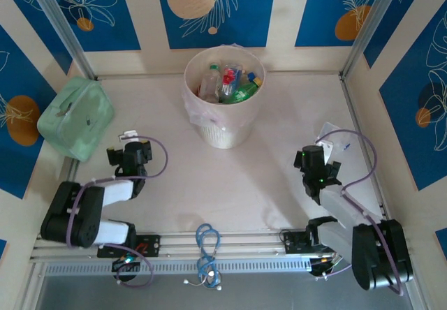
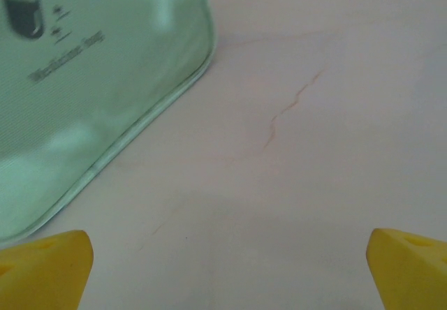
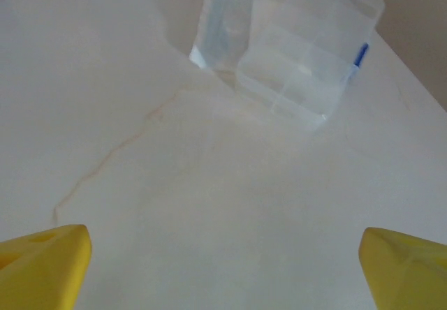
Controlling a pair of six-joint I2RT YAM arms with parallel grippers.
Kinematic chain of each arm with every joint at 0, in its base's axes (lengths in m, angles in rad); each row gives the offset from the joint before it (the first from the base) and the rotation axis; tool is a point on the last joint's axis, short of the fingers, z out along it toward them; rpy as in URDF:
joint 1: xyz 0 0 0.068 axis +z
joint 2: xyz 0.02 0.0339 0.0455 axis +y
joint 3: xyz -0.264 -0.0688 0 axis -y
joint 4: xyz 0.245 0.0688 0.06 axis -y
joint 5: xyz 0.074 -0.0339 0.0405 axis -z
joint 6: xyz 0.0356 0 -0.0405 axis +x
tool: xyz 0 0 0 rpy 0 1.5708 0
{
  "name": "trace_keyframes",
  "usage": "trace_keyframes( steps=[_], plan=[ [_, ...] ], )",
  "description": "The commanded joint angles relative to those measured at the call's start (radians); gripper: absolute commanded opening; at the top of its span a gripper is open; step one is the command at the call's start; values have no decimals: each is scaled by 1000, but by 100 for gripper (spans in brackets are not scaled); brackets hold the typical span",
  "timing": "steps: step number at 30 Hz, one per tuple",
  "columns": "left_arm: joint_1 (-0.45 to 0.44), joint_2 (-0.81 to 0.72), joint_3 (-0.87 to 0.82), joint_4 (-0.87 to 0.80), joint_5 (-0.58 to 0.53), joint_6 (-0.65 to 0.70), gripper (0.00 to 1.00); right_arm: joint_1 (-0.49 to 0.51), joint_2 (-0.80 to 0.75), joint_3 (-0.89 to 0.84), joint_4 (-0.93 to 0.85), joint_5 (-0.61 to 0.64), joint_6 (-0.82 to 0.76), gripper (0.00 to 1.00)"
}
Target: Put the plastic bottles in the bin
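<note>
Visible plastic bottles [image 1: 227, 83] lie inside bin [image 1: 225, 134], with left gripper [image 2: 223, 275] and right gripper [image 3: 223, 271] well apart either side of it, both spread wide and empty.

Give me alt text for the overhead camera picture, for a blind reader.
A cream-pink bin holding plastic bottles stands at the far middle of a pale table. A mint-green case lies at left, and the left hand and right hand are nearer the front.
</note>
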Motion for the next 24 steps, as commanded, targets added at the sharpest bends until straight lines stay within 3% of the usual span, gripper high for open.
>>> trace_keyframes(
  steps=[1,4,6,7,8,9,10,11,13,14,16,17,24],
  plan=[
    [48,81,2,289,100,35,100,-69,41,-30,424,-242,-156,99],
    [91,91,49,193,241,26,100,-196,124,-44,588,-461,-82,99],
    [92,112,58,189,366,60,100,-214,221,-21,673,-510,-76,99],
    [93,153,55,212,408,74,100,-218,245,34,597,-556,-69,99],
    [90,215,30,375,401,96,100,-211,302,59,638,-600,-74,99],
    [97,168,31,293,412,68,100,-192,381,55,735,-645,-108,99],
    [100,151,44,228,408,63,100,-165,456,58,794,-643,-143,99],
    [97,194,32,324,401,79,100,-116,534,63,898,-594,-181,99],
    [96,167,40,264,404,72,100,-119,479,113,696,-589,-178,99],
    [92,175,43,278,398,81,100,-128,516,101,792,-587,-159,99],
    [81,180,44,287,382,90,100,-131,488,121,694,-589,-159,99],
    [78,182,45,288,381,96,100,-128,506,106,761,-586,-163,99],
    [45,186,32,322,420,153,100,-114,494,113,722,-569,-175,99]
  ],
)
